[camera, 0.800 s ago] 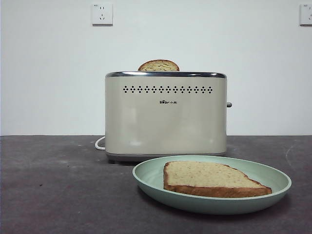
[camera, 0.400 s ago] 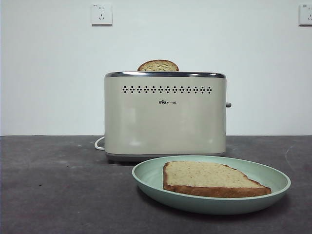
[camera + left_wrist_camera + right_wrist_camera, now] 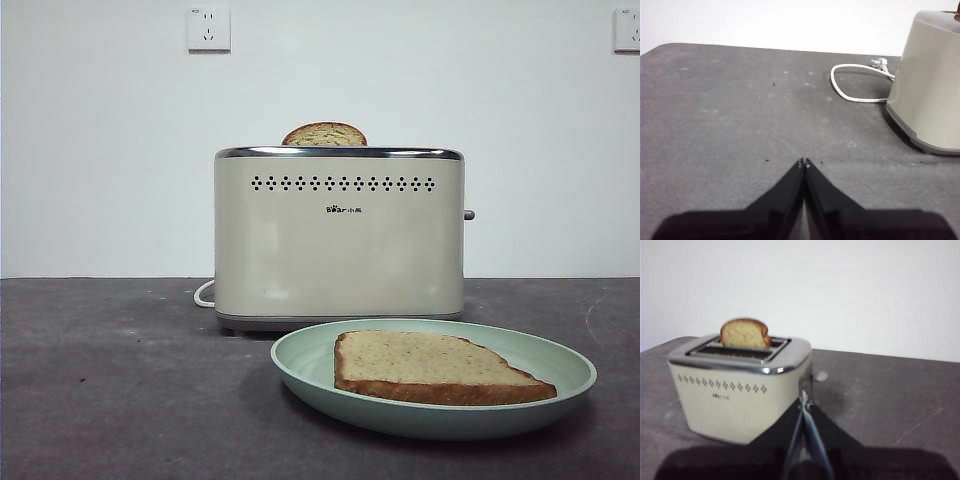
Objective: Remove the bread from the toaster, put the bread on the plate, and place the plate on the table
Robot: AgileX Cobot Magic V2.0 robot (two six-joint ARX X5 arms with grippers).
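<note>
The bread (image 3: 428, 364), a large light-brown slice with a darker crust, lies flat on the pale green plate (image 3: 305, 368). That plate rests on the dark grey table (image 3: 120, 390) just in front of the cream toaster (image 3: 338, 235). My left gripper (image 3: 804, 161) is shut and empty over bare table, off the toaster's (image 3: 935, 85) cord end. My right gripper (image 3: 804, 397) is shut and empty, raised near the toaster (image 3: 740, 390). Neither gripper shows in the front view.
A narrower second slice (image 3: 324, 135) stands up out of the toaster's slot, also visible as the slice (image 3: 745, 333) in the right wrist view. The white cord (image 3: 855, 82) loops on the table behind the toaster. Wall sockets (image 3: 208, 28) sit high on the white wall.
</note>
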